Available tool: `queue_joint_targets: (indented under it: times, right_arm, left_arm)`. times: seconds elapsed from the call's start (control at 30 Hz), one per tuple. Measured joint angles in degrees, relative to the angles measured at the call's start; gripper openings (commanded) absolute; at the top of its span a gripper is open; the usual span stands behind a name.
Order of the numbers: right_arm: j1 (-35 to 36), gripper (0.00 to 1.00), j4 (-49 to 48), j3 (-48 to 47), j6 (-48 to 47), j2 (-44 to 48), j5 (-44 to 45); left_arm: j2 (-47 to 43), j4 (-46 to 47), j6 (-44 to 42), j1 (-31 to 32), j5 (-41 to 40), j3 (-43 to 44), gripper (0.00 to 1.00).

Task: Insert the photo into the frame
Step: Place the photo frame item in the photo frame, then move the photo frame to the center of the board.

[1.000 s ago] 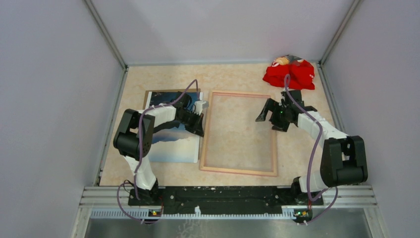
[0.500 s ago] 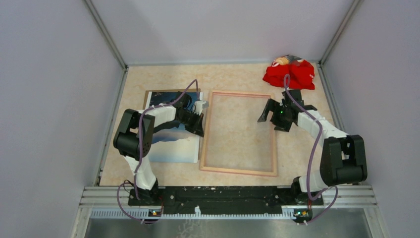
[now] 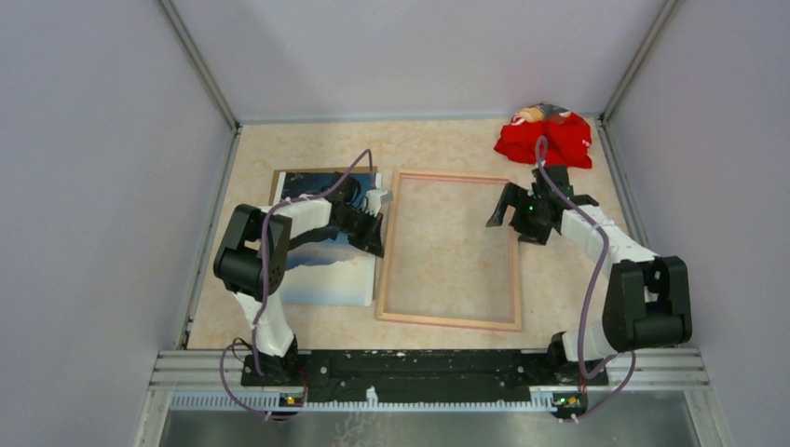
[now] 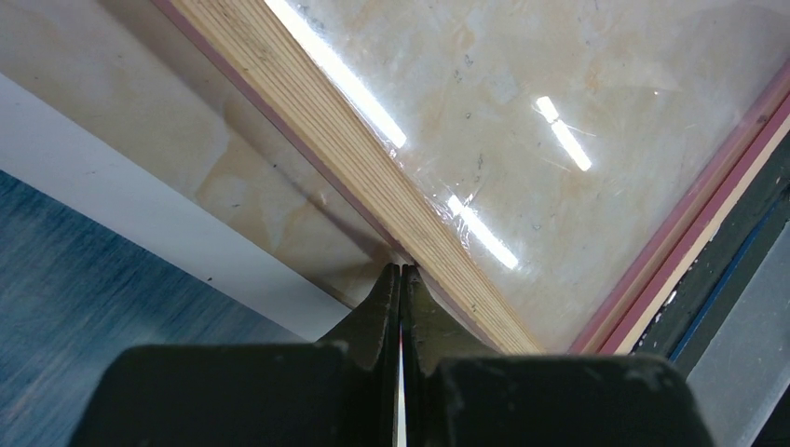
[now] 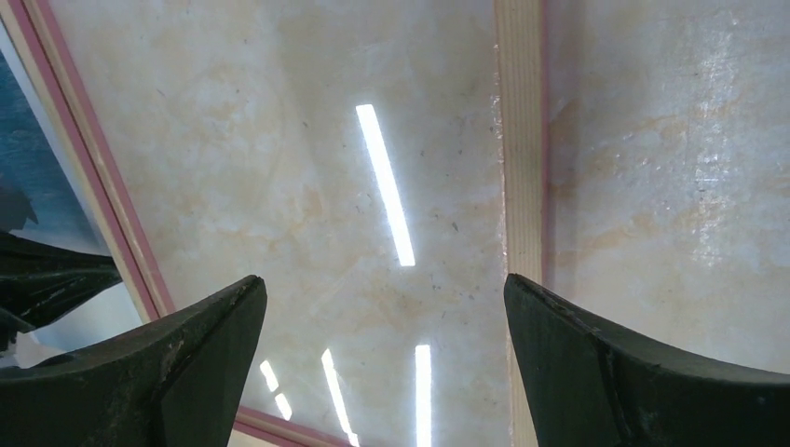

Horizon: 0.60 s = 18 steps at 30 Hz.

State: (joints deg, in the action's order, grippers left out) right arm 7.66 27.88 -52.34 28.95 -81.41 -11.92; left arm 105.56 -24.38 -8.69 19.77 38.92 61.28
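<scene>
Two needs: left end effector (image 4: pixel 401 272), tips together, must square the blue seascape photo (image 4: pixel 93 307) to the thin pale-wood frame (image 4: pixel 373 140); right end effector (image 5: pixel 382 284), spread wide, must steady it

Layered pale wood, edged pink, is shown by the frame (image 4: pixel 354 121) at the matt black plastic fingers (image 4: pixel 373 321); a glossy clear sheet is set within it. Beside them, the photo (image 4: pixel 84 289) is seen as matt paper.
</scene>
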Motion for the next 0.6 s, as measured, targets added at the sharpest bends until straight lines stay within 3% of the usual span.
queue_joint_targets:
  times: [0.23,0.33,0.43,0.6]
  right_arm:
    - [0.42,0.98,0.46,-0.28,0.85,4.17,-1.16]
    - [2.71,0.98,0.28,-0.28,1.84,5.66,-0.98]
    - [7.87,0.98,-0.48,-0.28,3.69,5.77,-0.48]
    - [17.40,0.97,-1.57,-4.17,7.43,2.73,1.18]
  left_arm:
    - [1.33,-0.13,0.13,1.49,0.48,1.75,0.02]
    - [1.75,-1.11,0.17,1.62,0.20,3.89,0.06]
    - [1.73,-3.41,-0.24,0.74,-0.24,7.50,0.20]
    - [0.00,-9.62,-2.60,-7.15,-2.01,15.37,0.57]
